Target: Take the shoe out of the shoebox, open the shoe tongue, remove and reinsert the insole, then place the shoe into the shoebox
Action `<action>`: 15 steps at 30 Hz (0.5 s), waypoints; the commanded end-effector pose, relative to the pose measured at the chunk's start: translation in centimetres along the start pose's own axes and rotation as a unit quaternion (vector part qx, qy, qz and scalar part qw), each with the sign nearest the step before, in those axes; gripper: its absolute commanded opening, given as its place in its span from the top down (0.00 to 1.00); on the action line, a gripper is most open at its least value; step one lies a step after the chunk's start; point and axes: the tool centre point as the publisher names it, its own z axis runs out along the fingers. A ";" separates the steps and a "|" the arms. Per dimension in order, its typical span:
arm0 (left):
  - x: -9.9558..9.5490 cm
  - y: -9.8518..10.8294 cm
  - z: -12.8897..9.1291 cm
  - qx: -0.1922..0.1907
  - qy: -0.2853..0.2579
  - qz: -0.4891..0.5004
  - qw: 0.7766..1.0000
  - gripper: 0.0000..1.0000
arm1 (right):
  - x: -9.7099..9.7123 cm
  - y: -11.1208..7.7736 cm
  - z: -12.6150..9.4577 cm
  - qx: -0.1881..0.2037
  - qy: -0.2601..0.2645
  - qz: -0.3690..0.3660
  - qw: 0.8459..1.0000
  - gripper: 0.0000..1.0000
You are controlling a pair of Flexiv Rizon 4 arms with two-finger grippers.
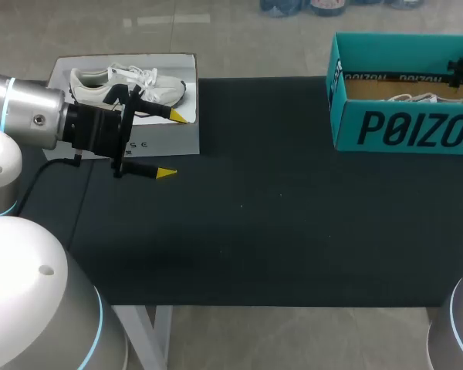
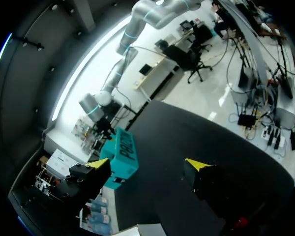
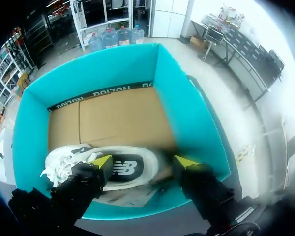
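The shoe (image 3: 123, 169) I want is down in the teal shoebox (image 3: 187, 113). It lies on the brown floor of the box, along the wall closest to my right arm. My right end effector (image 3: 143, 162) hangs just over it, with its two fingers wide apart and nothing in them. One yellow tip is over the middle of the shoe. The other tip is just past one end of it. I cannot tell if a tip touches the shoe.

I think the shoe is light and soft. The white top will squash if I squeeze hard. The laces are floppy and could catch on a finger. The sole is the firm part, so I would pinch across the middle, side to side, low by the sole. The box wall is close, so there is little room on that side.

My left end effector (image 1: 172, 144) is well apart from the box, at the other side of the desk (image 1: 255, 231). It is wide open and empty too. Just beside it a second white shoe (image 1: 127, 85) lies on a white sheet (image 1: 187, 139).
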 end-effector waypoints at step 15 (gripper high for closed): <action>0.0 0.0 0.0 -0.001 0.002 0.000 1.000 0.00 | 3.2 -2.7 -9.0 0.004 -0.023 0.019 1.000 0.00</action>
